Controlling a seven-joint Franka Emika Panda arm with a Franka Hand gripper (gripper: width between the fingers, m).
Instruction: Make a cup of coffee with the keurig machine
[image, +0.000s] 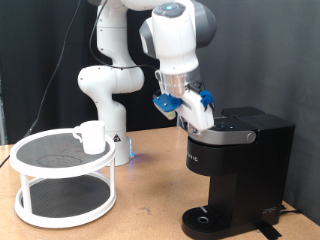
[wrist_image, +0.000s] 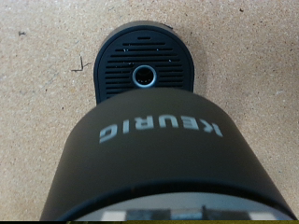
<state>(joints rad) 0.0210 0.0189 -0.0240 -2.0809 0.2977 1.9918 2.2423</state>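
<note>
I see the end effector at frame centre, over the keurig machine; I cannot tell its fingers' spread. The cup sits left on a white stand.

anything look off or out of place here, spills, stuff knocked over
No spills or damage show. One mismatch: the cup stands upright on the top tier of the round white rack, apart from the keurig machine, whose drip base is bare. The gripper sits at the machine's lid.
</note>
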